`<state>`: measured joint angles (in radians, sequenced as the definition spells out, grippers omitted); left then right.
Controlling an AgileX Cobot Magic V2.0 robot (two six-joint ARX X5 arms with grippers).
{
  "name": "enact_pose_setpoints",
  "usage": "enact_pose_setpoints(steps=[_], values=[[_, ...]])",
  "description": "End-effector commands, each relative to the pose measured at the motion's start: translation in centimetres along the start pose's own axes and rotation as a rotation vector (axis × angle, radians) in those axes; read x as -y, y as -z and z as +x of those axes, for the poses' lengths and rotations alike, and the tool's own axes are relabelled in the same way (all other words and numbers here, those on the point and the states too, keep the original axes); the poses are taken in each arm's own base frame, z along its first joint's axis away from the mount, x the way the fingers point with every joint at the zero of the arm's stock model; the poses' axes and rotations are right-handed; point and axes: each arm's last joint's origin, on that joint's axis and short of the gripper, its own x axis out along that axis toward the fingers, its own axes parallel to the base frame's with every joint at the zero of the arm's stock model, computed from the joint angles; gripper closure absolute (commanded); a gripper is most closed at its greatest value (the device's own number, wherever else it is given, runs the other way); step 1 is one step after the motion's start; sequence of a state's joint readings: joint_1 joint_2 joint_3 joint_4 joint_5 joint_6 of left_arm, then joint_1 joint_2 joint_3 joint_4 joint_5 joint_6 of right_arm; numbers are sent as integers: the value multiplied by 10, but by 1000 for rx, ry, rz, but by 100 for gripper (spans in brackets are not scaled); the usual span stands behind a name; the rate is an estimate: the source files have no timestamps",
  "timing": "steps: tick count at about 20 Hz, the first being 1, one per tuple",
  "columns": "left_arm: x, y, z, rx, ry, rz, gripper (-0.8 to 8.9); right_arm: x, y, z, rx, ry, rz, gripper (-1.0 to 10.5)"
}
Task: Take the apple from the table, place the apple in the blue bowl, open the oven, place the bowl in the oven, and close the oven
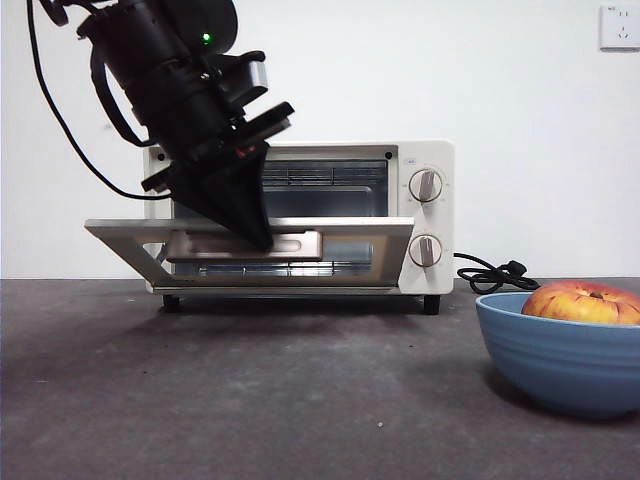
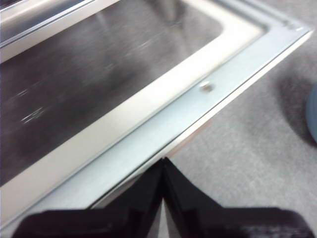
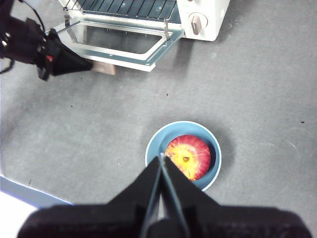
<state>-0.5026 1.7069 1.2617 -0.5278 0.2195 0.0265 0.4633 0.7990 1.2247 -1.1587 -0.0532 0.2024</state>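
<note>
The cream-white oven (image 1: 432, 215) stands at the back of the table (image 1: 250, 400), its glass door (image 1: 340, 228) hanging partly open and tilted down. My left gripper (image 1: 262, 238) is shut, and its tip touches the beige bar handle (image 1: 300, 245). In the left wrist view the left gripper (image 2: 163, 161) meets the door's metal frame (image 2: 163, 129) at its edge. The apple (image 1: 585, 302), red with yellow, lies in the blue bowl (image 1: 565, 355) at the front right. My right gripper (image 3: 162, 156) hovers shut above the bowl (image 3: 157, 144) and apple (image 3: 188, 157), holding nothing.
A black cord (image 1: 490, 275) lies coiled to the right of the oven, behind the bowl. A wire rack (image 3: 129, 7) shows inside the oven. The table's near edge (image 3: 29, 196) runs close to the right arm. A wall socket (image 1: 620, 25) sits high at the right.
</note>
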Motion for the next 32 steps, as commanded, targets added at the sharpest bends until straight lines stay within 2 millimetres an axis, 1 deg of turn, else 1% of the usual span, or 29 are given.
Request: enact_pose_setpoints(steps=[1,8,13,16,20,22,23,25,26,27,29,31,32], values=[[-2,1,8,40,-41,-19,819,0,-1,0,6,-2,6,958],[-4,25,22,-24,-40,-33,819,0,-2,2,-2,0,3,958],[-4,30,24,-51,-34,-38,819,-1,-5,8,-24,5,4,958],[2,34,23,-94,-24,-16,819,-1,-7,16,-59,13,6,958],[17,35,13,-115,-1,51,819,0,-12,35,-121,38,21,958],[24,38,3,-141,8,75,819,3,-14,46,-162,62,29,958],[28,40,-5,-154,13,93,819,8,-13,55,-192,89,42,958],[34,42,-22,-162,26,107,819,24,-8,74,-229,146,90,958],[36,42,-31,-151,31,110,819,32,-3,85,-249,144,118,958],[38,42,-43,-128,54,113,819,42,5,98,-286,109,167,958],[44,42,-68,-65,104,123,819,58,19,120,-341,75,236,958],[49,45,-93,-5,132,135,819,69,29,134,-388,96,279,935],[51,47,-104,15,131,139,819,71,30,138,-413,104,297,891]])
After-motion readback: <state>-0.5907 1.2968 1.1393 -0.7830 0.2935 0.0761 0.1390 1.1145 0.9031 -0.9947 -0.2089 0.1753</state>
